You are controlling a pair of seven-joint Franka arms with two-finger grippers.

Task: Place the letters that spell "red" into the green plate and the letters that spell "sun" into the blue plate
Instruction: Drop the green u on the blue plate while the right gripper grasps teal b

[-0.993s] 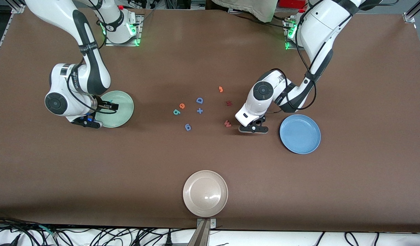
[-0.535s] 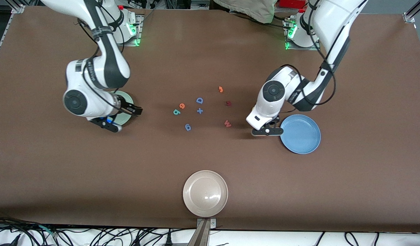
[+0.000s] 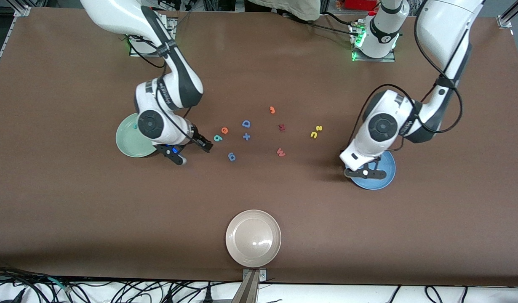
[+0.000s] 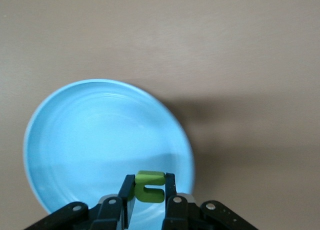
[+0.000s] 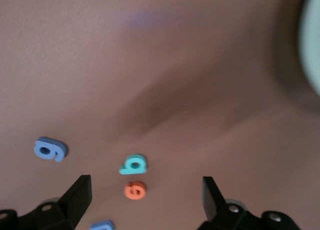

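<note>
Fingers of the left end effector [image 4: 149,202] are clamped on the green "u" [image 4: 149,185], hanging over the blue plate [image 4: 75,140]; the step in hand looks like dropping it, which calls for parting the fingers over the plate's middle. Two yellow letters [image 3: 316,131] lie on the surface between the blue plate and the red "w" [image 3: 280,152]. The right end effector [image 5: 145,195], fingers wide apart and empty, hovers by the teal "d" [image 5: 133,164] and orange "e" [image 5: 135,190], near the green plate [image 3: 128,143], probably lining up a pick.
</note>
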